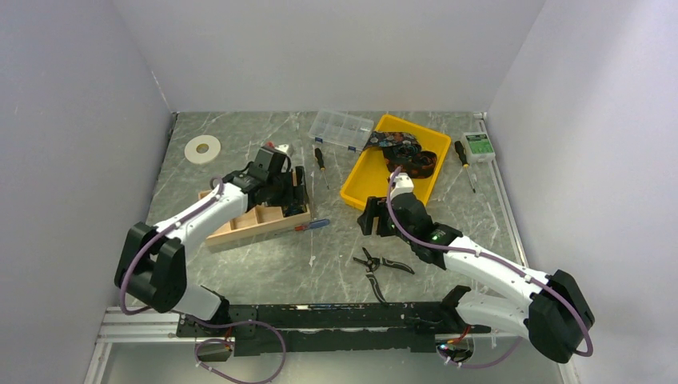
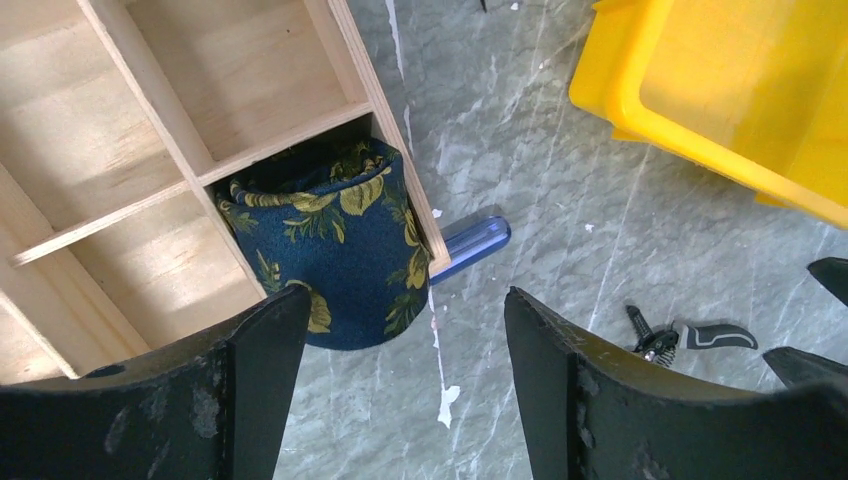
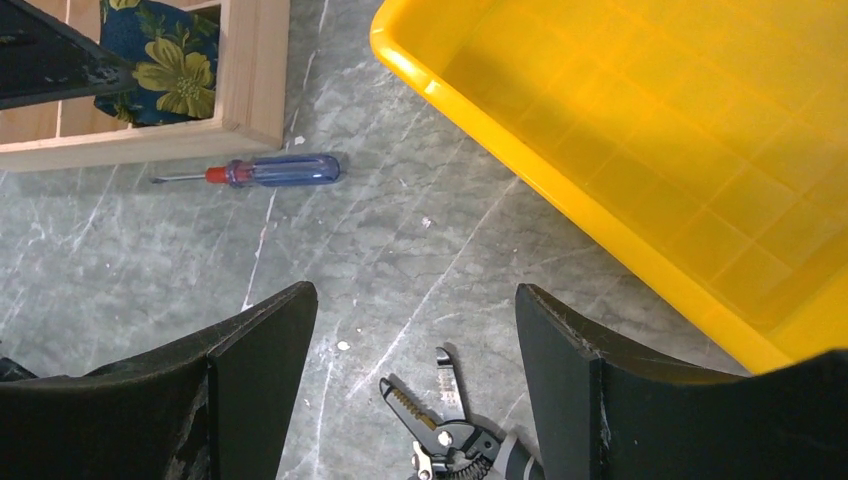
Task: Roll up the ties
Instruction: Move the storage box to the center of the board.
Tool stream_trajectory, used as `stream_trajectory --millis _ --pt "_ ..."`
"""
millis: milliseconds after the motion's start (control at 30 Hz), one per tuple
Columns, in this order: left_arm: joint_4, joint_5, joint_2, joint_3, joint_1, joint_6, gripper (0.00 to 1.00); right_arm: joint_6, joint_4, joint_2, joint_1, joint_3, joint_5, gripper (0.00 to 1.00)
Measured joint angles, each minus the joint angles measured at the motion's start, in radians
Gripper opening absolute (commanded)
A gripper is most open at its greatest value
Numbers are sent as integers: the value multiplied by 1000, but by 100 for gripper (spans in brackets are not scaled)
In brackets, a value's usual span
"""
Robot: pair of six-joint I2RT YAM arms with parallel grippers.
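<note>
Looking down, we see our left gripper point(image 2: 400, 310) spread wide and empty above a rolled tie point(image 2: 330, 250), which stands in the corner compartment of the wooden box point(image 2: 270, 60) at 9 o'clock. Our right gripper point(image 3: 415, 300), equally wide and empty, hovers beside the yellow tray point(image 1: 364, 180), where other ties point(image 1: 408, 152) lie at 1 o'clock.

Robot lab test cell: plain white walls point(image 1: 320, 48) box in a marble-look tabletop point(image 1: 264, 268); left arm point(image 1: 200, 220) and right arm point(image 1: 488, 272) bolted to a black rail point(image 1: 336, 316) at frame bottom; bench tools scattered: pliers point(image 1: 382, 264), screwdriver point(image 1: 320, 160), clear parts organiser point(image 1: 341, 128), tape roll point(image 1: 202, 148).
</note>
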Motion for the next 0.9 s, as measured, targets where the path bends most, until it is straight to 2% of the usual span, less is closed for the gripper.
stream_trajectory --millis 133,267,367,500,733,900 --pt "-2 -12 -90 -31 0 6 77 -19 2 0 0 0 -25 77" --pt "-13 -72 -337 -112 0 3 79 -41 24 0 6 0 -72 77" --pt "-23 -146 -549 -189 0 -19 89 -52 56 7 31 2 -101 76" --pt "-72 -249 -717 -298 0 -122 89 -61 73 85 90 42 -107 76" --pt "-211 -332 -664 -409 7 -350 85 -32 97 209 163 102 -53 76" --pt "-203 -321 -570 -419 38 -438 77 -1 99 243 163 124 -32 76"
